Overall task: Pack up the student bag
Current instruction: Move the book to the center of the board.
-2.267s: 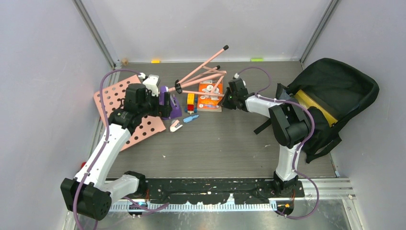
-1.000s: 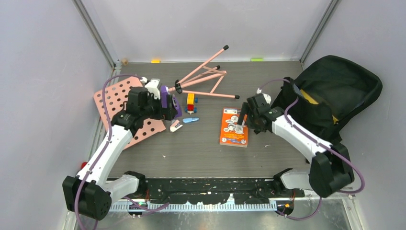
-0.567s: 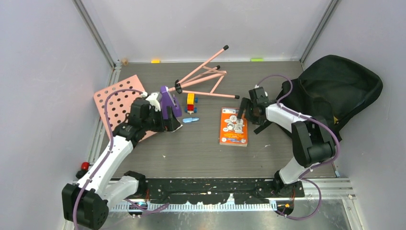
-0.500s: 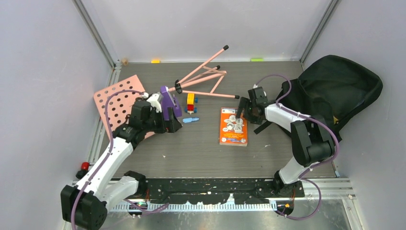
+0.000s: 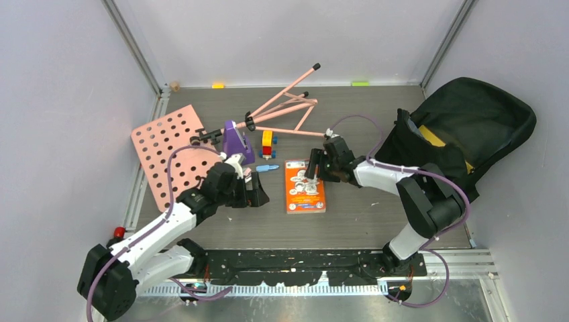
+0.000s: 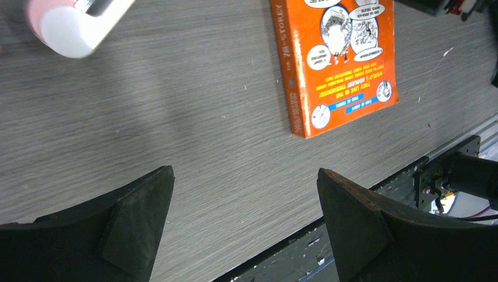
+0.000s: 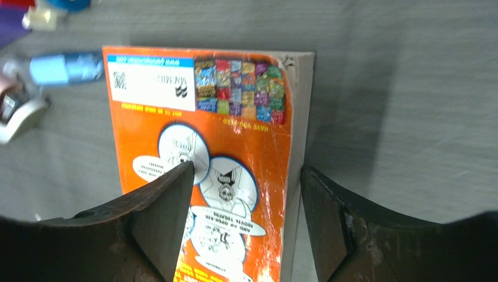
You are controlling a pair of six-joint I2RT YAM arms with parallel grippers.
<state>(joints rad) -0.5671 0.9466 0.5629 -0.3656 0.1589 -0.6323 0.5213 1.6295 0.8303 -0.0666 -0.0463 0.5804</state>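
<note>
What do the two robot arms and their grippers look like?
Both the left arm and right arm have white links with black joints, and a purple cable runs along each. The left gripper and right gripper have broad, black, wedge-shaped fingers.

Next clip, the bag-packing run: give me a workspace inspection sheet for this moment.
Surface: dark wood-grain table, a few pale specks.
Job's things: student bag at the right, mouth open, yellow item inside; orange book lying flat mid-table, outside the bag.
Clutter: pink perforated board, pink folding stand, purple object, yellow-red block, small blue item.
Tools: left tool open over bare table; right tool open, one finger over the book's cover, the other past its edge.
Cables: purple cable looped along each arm.
Surroundings: plain pale walls, metal corner posts.
</note>
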